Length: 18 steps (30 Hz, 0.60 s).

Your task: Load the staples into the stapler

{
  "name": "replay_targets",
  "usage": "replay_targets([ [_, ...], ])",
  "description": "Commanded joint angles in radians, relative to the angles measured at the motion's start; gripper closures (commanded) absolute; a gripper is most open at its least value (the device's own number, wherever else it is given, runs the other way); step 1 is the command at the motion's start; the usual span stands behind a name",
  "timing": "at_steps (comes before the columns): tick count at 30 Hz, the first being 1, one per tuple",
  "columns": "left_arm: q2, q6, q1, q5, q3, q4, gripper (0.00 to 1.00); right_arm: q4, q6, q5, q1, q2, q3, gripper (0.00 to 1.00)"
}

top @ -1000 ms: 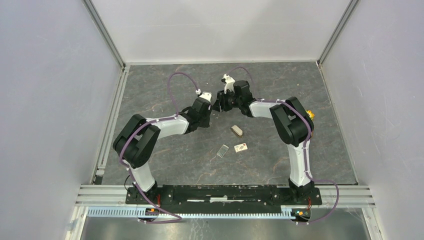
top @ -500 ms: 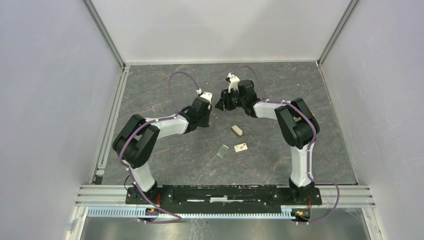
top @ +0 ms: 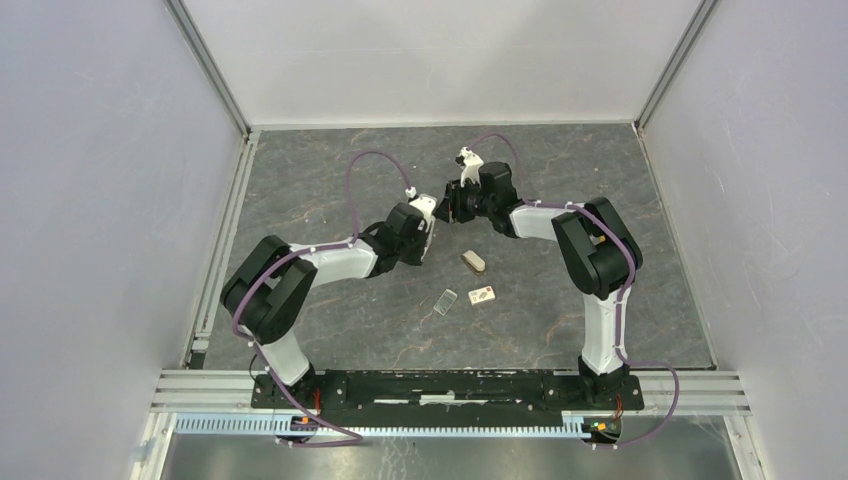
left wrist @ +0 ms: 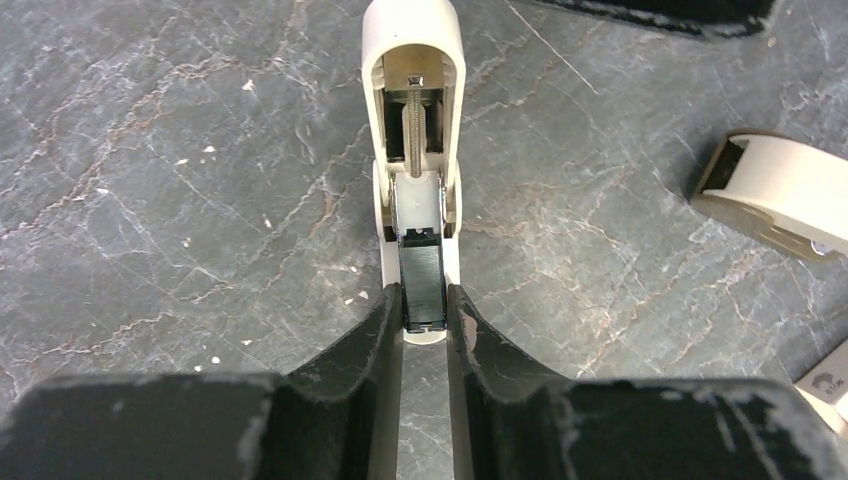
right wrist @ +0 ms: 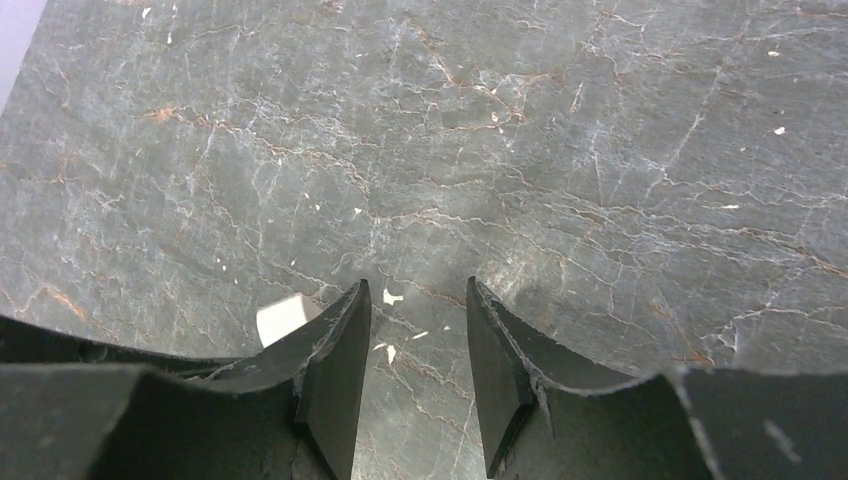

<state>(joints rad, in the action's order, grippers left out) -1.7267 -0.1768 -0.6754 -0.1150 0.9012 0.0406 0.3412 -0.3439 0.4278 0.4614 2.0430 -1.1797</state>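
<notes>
Our left tool [left wrist: 423, 300] pinches the black magazine [left wrist: 421, 268] of the open cream plastic stapler [left wrist: 412, 60]; next, we judge, our spread, empty right tool [right wrist: 417, 300] must fetch staples.

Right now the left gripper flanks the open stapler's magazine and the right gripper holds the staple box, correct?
No. The right gripper holds nothing: the right wrist view shows its jaws open over bare table, and the staple box lies on the table in the top view. The left gripper does flank the magazine of the open stapler.
</notes>
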Motion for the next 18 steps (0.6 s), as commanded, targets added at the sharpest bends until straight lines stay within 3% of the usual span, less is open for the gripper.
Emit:
replay_targets([
  [1,0.039,0.059,-0.018,0.042,-0.034,0.040,0.77,0.049,-0.028,0.003,-0.005,-0.016,-0.003,0.53],
  [7,0.013,0.059,-0.021,0.046,-0.029,0.055,0.76,0.056,-0.054,0.075,-0.005,0.049,-0.061,0.54],
  [18,0.008,0.062,-0.021,0.029,-0.027,0.056,0.76,0.194,-0.090,0.166,0.015,-0.011,0.064,0.54],
])
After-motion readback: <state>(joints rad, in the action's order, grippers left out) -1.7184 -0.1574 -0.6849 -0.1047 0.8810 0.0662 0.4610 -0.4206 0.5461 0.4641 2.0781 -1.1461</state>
